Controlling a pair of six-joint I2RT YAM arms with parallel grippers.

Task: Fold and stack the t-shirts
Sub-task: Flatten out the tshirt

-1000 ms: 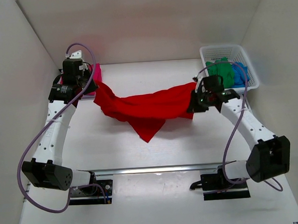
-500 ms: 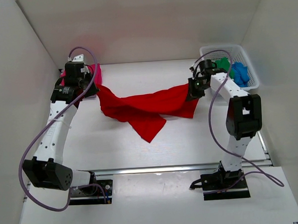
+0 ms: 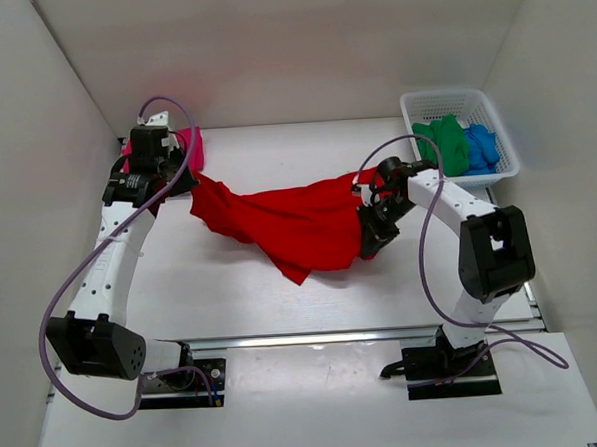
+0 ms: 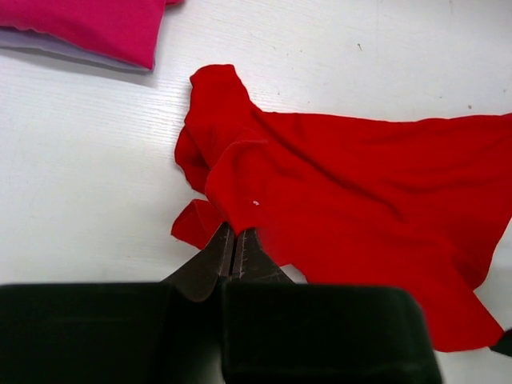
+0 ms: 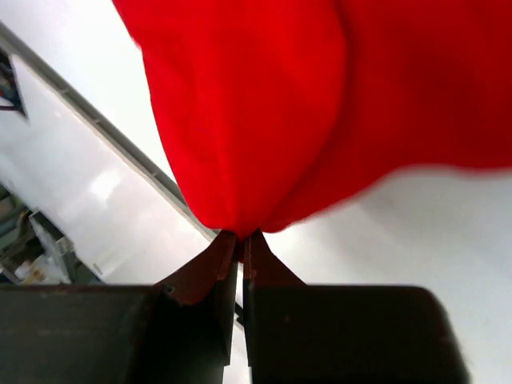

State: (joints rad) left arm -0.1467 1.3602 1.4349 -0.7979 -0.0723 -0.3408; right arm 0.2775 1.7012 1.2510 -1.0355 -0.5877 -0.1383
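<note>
We take this for a robotics lab test cell. A white table [image 3: 275, 155] is boxed in by plain white panels [image 3: 269, 45]. At the table's near edge a left arm [image 3: 105, 264] and a right arm [image 3: 448, 201] rise from a metal rail [image 3: 314, 336], trailing purple cables [image 3: 44, 332]. A white mesh basket [image 3: 450, 93] sits at its far right corner.

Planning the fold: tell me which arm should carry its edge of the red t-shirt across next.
Right, probably. The right gripper holds its edge of the red t-shirt lifted near mid-table; the left gripper holds its corner far left, beside the pink t-shirt.
</note>
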